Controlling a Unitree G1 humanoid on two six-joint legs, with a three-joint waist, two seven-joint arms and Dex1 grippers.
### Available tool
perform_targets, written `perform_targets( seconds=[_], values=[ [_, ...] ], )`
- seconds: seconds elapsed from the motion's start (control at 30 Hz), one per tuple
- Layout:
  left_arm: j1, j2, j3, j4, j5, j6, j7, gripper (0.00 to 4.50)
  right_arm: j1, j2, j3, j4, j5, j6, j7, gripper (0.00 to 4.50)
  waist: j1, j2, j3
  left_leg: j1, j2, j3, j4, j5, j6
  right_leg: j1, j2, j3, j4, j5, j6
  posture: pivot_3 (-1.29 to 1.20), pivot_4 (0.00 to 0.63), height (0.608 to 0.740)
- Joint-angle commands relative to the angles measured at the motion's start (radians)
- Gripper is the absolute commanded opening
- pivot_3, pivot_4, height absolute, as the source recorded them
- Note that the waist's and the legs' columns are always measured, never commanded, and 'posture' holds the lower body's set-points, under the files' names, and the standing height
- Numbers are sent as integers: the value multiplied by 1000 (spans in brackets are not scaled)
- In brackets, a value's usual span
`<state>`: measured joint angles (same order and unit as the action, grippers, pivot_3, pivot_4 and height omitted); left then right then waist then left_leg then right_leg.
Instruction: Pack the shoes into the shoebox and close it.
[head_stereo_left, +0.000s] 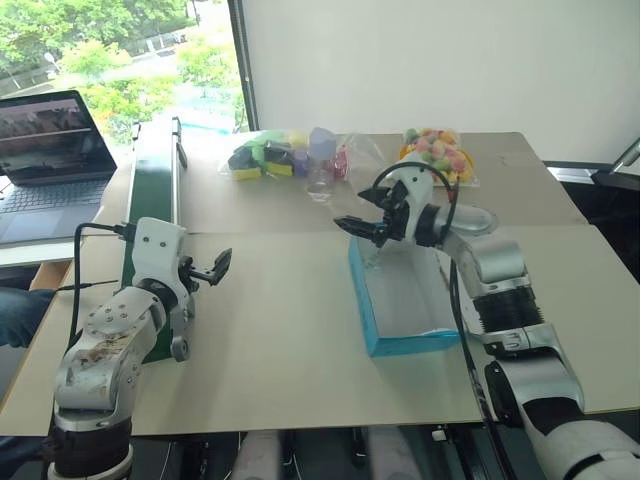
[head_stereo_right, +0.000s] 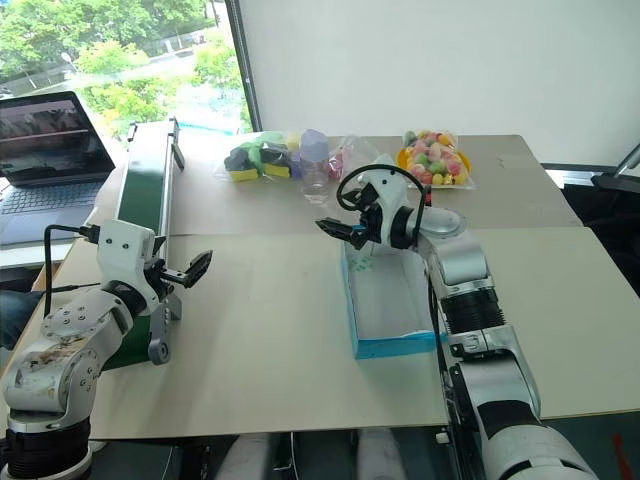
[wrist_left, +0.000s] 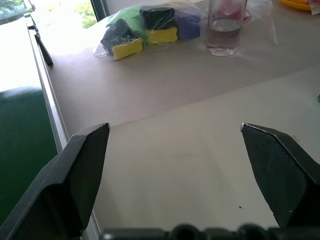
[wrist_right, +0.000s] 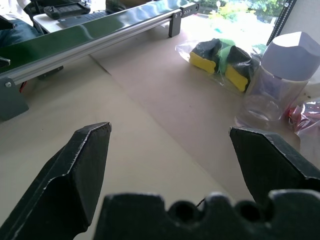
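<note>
The right gripper (head_stereo_left: 362, 226) hangs over the far end of the shoebox (head_stereo_left: 372, 322), its two black fingers spread wide with nothing between them. The left gripper (head_stereo_left: 207, 268) hovers above bare table (head_stereo_left: 270, 330) near the left edge, equally wide open and empty, well apart from the box.

The blue shoebox lies open on the table, its white inside facing up, under the right forearm. Beside the left arm, a long green conveyor belt (head_stereo_left: 150, 180) runs along the table's left side, with a laptop (head_stereo_left: 50, 150) beyond it. At the far side of the table sit a clear bag of sponges (head_stereo_left: 262, 157), a clear jar (wrist_right: 280, 85) with a pale purple lid and a plate of coloured balls (head_stereo_left: 437, 150).
</note>
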<state>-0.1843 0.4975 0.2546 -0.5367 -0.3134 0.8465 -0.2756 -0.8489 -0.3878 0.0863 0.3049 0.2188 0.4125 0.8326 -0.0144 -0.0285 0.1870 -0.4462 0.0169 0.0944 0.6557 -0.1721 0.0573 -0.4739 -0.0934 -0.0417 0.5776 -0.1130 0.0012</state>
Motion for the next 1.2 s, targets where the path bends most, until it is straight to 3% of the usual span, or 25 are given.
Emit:
perform_targets(
  seconds=[0.03,0.33,0.7,1.2],
  values=[
    [-19,-2,27,4,31,-37,39,4500,-20,-10,-21,-9,1,-39,0,4460,0,0,0,0,0,0,0,0,0,0,0,0,0,0,0,0,150,738],
    [-25,-69,184,50,85,-68,213,4500,-97,64,-12,73,13,-74,6,4460,-6,0,0,1,1,0,0,0,0,0,1,0,0,0,0,0,150,738],
    [-21,-110,125,11,114,-79,252,4500,-135,138,-12,141,9,-124,8,4460,2,-1,-1,0,0,0,0,0,0,0,-1,0,0,1,0,0,150,738],
    [-88,-136,119,75,117,-159,257,4500,-45,99,-40,19,36,-46,10,4460,-1,-1,-1,0,0,0,0,0,0,0,-1,-1,0,1,0,0,150,738]
  ],
)
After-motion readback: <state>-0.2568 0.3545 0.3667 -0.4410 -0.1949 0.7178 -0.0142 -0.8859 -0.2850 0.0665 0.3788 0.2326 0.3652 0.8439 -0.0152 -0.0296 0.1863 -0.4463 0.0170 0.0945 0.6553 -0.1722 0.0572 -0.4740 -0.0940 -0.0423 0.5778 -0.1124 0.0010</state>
